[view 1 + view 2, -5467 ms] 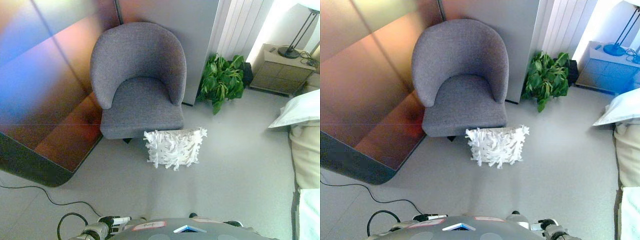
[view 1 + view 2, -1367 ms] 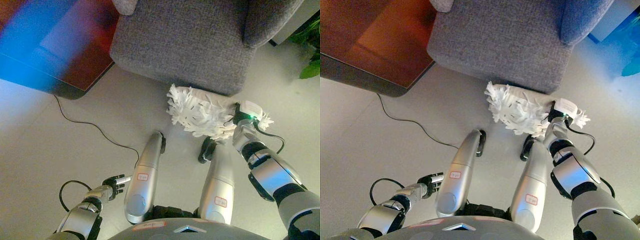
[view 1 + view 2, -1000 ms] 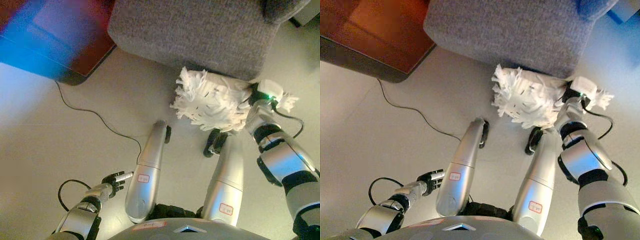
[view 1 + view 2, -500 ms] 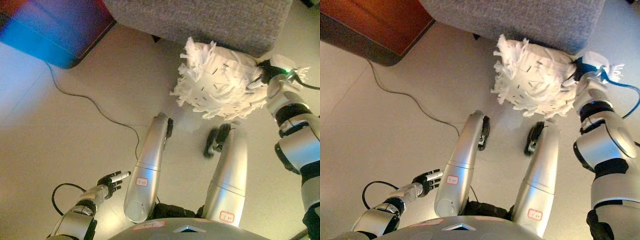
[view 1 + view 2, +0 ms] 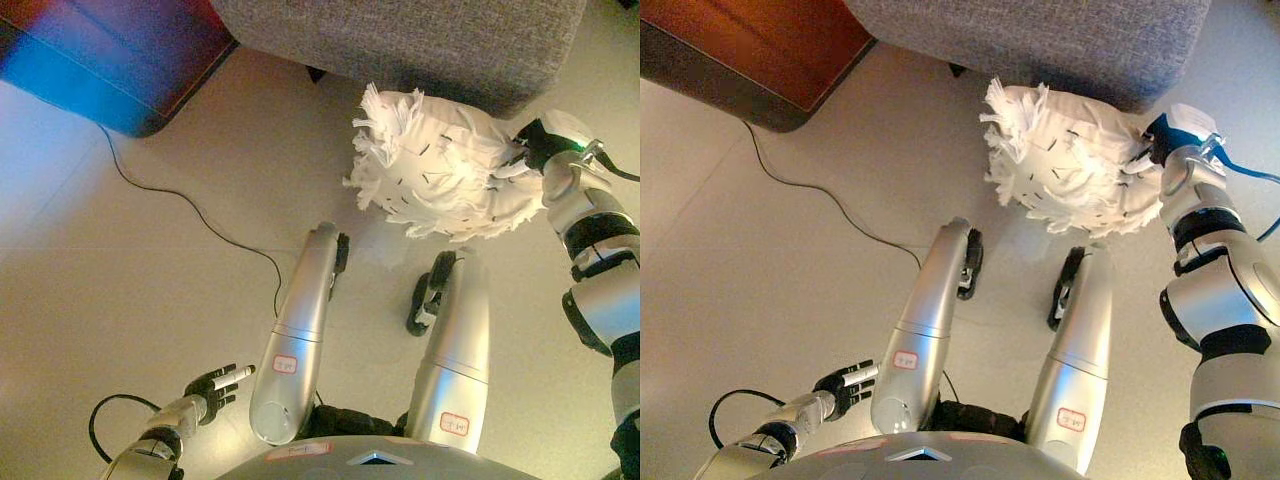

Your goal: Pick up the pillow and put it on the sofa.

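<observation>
One step seemingly done: right hand [image 5: 528, 152] gripping pillow [image 5: 440, 170], still resting on floor before sofa [image 5: 420, 40]; placing on seat remaining; left hand [image 5: 215, 385] hanging relaxed, empty

Against the dark right hand [image 5: 524, 157], a white pillow [image 5: 440, 165] with shaggy fringe and small dark flecks is showing. Beyond it, a speckled grey sofa [image 5: 420, 40] is filling the top. Below, the pale beige floor [image 5: 120, 290] is glowing around the dark, white-tipped left hand [image 5: 215, 383].
</observation>
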